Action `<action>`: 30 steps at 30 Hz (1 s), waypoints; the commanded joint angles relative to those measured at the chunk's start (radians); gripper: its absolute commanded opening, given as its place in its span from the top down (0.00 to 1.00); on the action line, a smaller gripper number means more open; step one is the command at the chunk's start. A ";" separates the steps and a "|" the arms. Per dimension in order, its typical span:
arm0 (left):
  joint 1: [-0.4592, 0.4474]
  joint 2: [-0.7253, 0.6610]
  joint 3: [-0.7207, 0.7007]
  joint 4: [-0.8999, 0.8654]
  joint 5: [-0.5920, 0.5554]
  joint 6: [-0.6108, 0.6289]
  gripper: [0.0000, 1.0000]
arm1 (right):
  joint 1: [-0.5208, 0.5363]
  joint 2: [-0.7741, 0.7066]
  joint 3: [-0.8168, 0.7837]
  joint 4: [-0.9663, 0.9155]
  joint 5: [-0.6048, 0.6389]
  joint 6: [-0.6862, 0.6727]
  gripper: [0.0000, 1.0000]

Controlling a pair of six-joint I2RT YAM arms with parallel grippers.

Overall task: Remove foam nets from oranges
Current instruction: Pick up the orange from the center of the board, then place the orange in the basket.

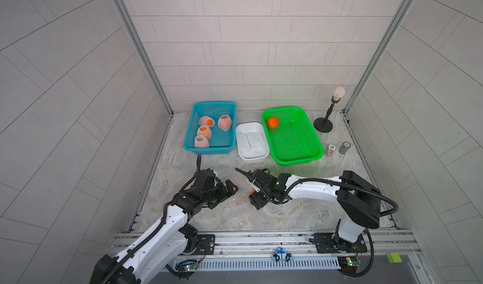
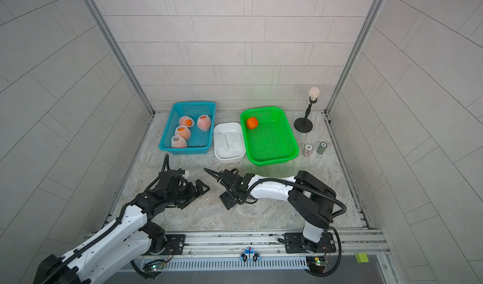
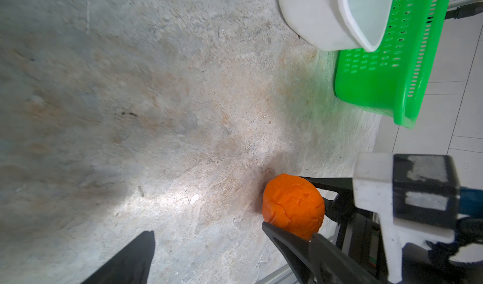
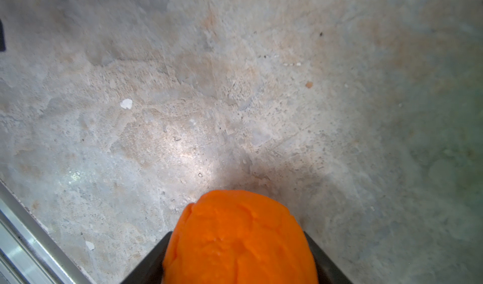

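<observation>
In both top views four netted oranges lie in the blue basket. Two empty foam nets lie in the white tub, and one bare orange sits in the green basket. The right pincer is low on the counter with a sliver of orange showing in it. The left pincer stands spread and empty nearby, apart from it.

From the left wrist, a net-free orange rests on the counter between the right pincer's fingers, which lie against opposite sides.

From the right wrist, that fruit fills the gap with a finger at each flank, so it looks pinched.

The fruit is probably firm, weighty and apt to roll, so a hold across its widest middle suits it. The nets look light, soft and clingy, best taken at an open rim.
</observation>
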 commanded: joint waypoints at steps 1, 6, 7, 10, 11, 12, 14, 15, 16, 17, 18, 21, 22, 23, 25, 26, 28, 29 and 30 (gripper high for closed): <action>0.003 0.004 -0.003 0.019 -0.009 -0.011 0.00 | 0.004 -0.007 0.025 -0.022 0.009 0.002 0.35; 0.002 0.000 0.008 0.006 -0.019 -0.006 0.00 | 0.004 -0.040 0.035 -0.057 0.016 0.005 0.42; 0.003 -0.002 0.013 0.001 -0.022 -0.004 0.00 | 0.005 -0.053 0.042 -0.071 0.023 0.005 0.42; 0.003 -0.008 0.034 -0.019 -0.035 0.006 0.00 | 0.004 -0.105 0.068 -0.130 0.057 -0.002 0.44; 0.003 -0.010 0.046 -0.026 -0.040 0.011 0.00 | 0.004 -0.127 0.080 -0.157 0.076 -0.004 0.45; 0.003 -0.010 0.055 -0.028 -0.044 0.015 0.00 | 0.003 -0.148 0.092 -0.181 0.096 -0.006 0.45; 0.003 -0.009 0.079 -0.018 -0.047 0.025 0.00 | -0.008 -0.192 0.122 -0.238 0.142 -0.006 0.46; 0.002 -0.004 0.098 -0.015 -0.056 0.034 0.00 | -0.018 -0.214 0.141 -0.276 0.168 -0.008 0.46; 0.003 0.006 0.121 -0.016 -0.059 0.044 0.00 | -0.032 -0.235 0.163 -0.308 0.190 -0.019 0.46; 0.003 0.018 0.146 -0.015 -0.061 0.053 0.00 | -0.051 -0.251 0.181 -0.337 0.205 -0.028 0.46; 0.003 0.036 0.173 -0.017 -0.062 0.067 0.00 | -0.077 -0.271 0.199 -0.360 0.214 -0.038 0.47; 0.000 0.112 0.265 -0.016 -0.062 0.101 0.00 | -0.172 -0.321 0.234 -0.399 0.252 -0.066 0.48; -0.001 0.143 0.293 -0.006 -0.059 0.113 0.00 | -0.212 -0.333 0.241 -0.400 0.262 -0.078 0.48; -0.005 0.171 0.314 0.007 -0.054 0.122 0.00 | -0.248 -0.342 0.246 -0.395 0.265 -0.087 0.48; -0.023 0.244 0.359 0.041 -0.044 0.138 0.00 | -0.329 -0.346 0.254 -0.366 0.264 -0.111 0.49; -0.034 0.277 0.381 0.049 -0.048 0.147 0.00 | -0.359 -0.341 0.260 -0.358 0.265 -0.116 0.49; -0.054 0.348 0.434 0.052 -0.044 0.172 0.00 | -0.451 -0.306 0.278 -0.333 0.257 -0.129 0.49; -0.056 0.379 0.456 0.052 -0.039 0.179 0.00 | -0.480 -0.285 0.288 -0.324 0.254 -0.133 0.49; -0.059 0.411 0.477 0.052 -0.035 0.185 0.00 | -0.511 -0.255 0.303 -0.315 0.247 -0.141 0.49</action>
